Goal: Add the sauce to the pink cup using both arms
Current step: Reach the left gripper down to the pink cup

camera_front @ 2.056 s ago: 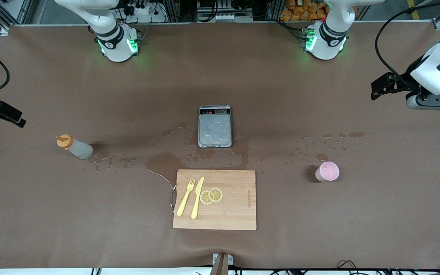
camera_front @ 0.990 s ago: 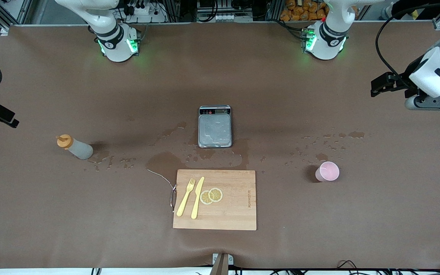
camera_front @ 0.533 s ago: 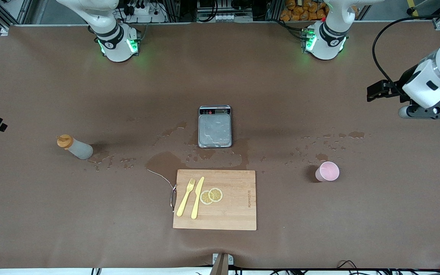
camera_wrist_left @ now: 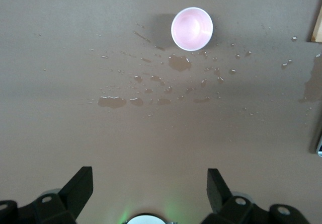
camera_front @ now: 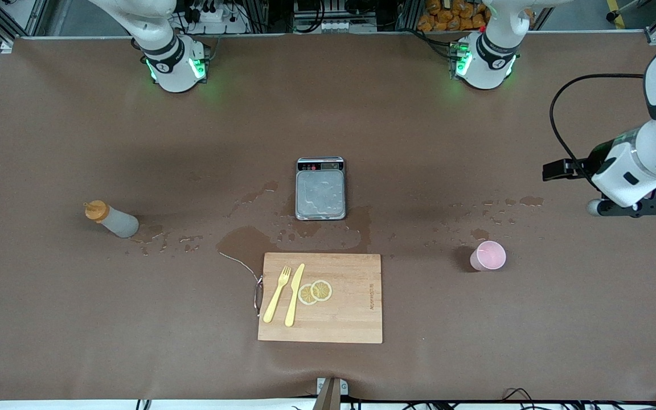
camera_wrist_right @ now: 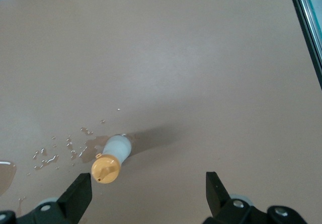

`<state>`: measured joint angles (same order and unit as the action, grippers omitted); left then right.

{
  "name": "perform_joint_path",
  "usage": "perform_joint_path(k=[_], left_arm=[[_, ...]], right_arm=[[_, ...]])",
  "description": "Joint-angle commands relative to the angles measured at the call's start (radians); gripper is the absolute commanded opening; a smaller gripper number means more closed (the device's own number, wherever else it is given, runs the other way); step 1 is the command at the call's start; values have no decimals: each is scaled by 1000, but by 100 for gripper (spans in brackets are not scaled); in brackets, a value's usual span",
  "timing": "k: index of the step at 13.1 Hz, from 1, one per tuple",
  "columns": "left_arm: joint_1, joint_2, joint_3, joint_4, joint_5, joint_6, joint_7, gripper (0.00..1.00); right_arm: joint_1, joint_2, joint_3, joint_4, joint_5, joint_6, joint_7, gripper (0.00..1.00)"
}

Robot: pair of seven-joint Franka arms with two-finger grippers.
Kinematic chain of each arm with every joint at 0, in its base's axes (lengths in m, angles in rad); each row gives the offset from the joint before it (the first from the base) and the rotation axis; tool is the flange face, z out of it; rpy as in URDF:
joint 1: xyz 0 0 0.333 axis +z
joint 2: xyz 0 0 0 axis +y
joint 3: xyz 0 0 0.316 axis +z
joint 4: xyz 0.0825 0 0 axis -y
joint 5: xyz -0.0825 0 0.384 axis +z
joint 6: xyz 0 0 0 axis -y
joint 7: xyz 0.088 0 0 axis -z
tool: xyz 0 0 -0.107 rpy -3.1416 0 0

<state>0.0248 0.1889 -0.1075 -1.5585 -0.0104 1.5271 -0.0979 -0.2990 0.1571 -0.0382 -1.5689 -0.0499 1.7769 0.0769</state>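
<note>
Sauce bottle (camera_front: pixel 111 219) stands upright on the tabletop (camera_front: pixel 476 353) toward the right arm's end, orange cap up, w/ a patch of spilled drops just beside its base. In the right wrist view the bottle (camera_wrist_right: pixel 111 158) sits below the camera, between the two fingers (camera_wrist_right: pixel 78 196) as framed but well under them, not touched.

Pink cup (camera_front: pixel 488 255) stands upright toward the left arm's end, open rim up; can't tell if anything is in it. More wet spots lie near it, a bit farther from the front camera. In the left wrist view the cup (camera_wrist_left: pixel 191 28) shows past a scatter of drops, apart from the fingers (camera_wrist_left: pixel 80 186).

Left end effector (camera_wrist_left: pixel 148 183): fingers spread wide apart, nothing between them, up in the air over bare tabletop near the left arm's end; in the front view the wrist body (camera_front: pixel 627 171) and fingers show.

Right end effector (camera_wrist_right: pixel 146 194): fingers also wide apart, nothing held, over the tabletop near the bottle; almost wholly out of the front view.

Mid-tabletop: a small scale (camera_front: pixel 320 188) w/ wet plate, puddle beside it. Nearer the front camera, a wooden board (camera_front: pixel 351 319) carrying a yellow fork (camera_front: pixel 277 294), a yellow knife (camera_front: pixel 294 294) beside it, and two lemon slices (camera_front: pixel 315 292) touching each other.
</note>
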Motion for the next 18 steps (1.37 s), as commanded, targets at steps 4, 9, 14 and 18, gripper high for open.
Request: perform_joint_path(k=[4,9,14,18], left_arm=[[-9,137,-3,11,14,60,-3,100],[-43,208,-9,9,4,96,-69,100],[-56,296,-8,12,3,214,-178,100],[3,307,-1,11,-123,313,-282,100]], right_arm=[[-126,65,17,32,-18,12,23,100],[-193,114,17,55,63,-14,40,100],[-230,182,17,59,190,-59,162,100],[-278,286,18,63,321,-66,208,100]])
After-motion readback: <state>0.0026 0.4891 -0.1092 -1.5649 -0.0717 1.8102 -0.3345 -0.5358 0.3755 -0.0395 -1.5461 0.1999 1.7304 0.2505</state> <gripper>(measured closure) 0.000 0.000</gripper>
